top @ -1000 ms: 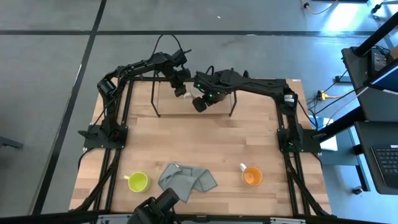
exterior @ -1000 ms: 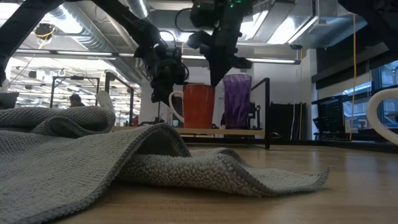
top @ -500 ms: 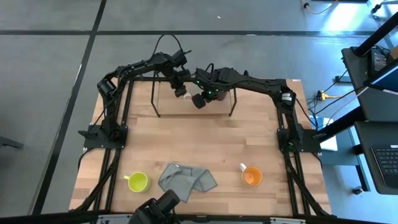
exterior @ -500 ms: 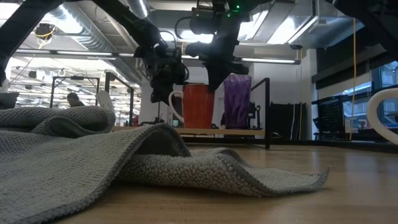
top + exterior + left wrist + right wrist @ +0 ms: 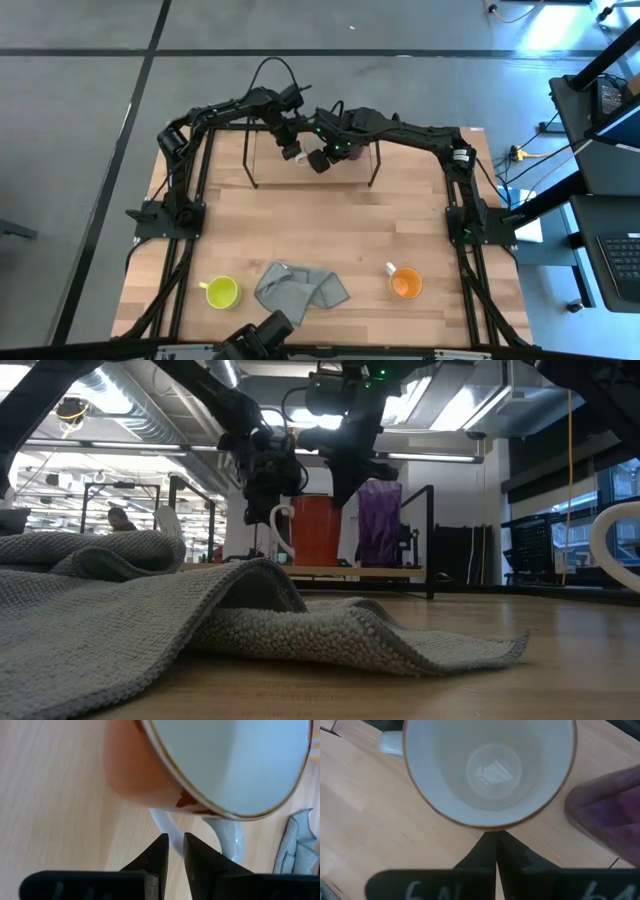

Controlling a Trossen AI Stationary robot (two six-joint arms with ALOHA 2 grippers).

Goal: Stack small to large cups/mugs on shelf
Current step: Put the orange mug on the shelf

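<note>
A mug, red outside and white inside (image 5: 318,530), stands upright on the wooden base of the black wire shelf (image 5: 400,571) at the table's far edge. A purple tumbler (image 5: 381,522) stands beside it on the right. My left gripper (image 5: 175,840) is at the mug's white handle, its fingers nearly together. My right gripper (image 5: 495,837) is shut and points down at the near side of the mug's rim. In the high view both grippers (image 5: 295,152) (image 5: 320,162) cover the mug. A yellow-green mug (image 5: 220,292) and an orange mug (image 5: 405,284) stand near the front edge. My left gripper has the lower strand of the white handle (image 5: 161,822) at its fingertips. One finger (image 5: 196,851) stands toward the loop's hole and the other outside it. It comes slanting down from the table's left. The mug stays upright on the shelf base. My right gripper has its shut fingertips at the mug's rim (image 5: 487,827), coming from above. I cannot tell whether they touch it.
A crumpled grey cloth (image 5: 300,288) lies near the front edge between the two loose mugs and fills the foreground of the low view (image 5: 200,610). The shelf's black posts (image 5: 250,160) stand to either side of the grippers. Bare wood lies mid-table.
My right gripper has sunk a little over the mug's rim, staying shut. The mug and the tumbler have kept their places.
</note>
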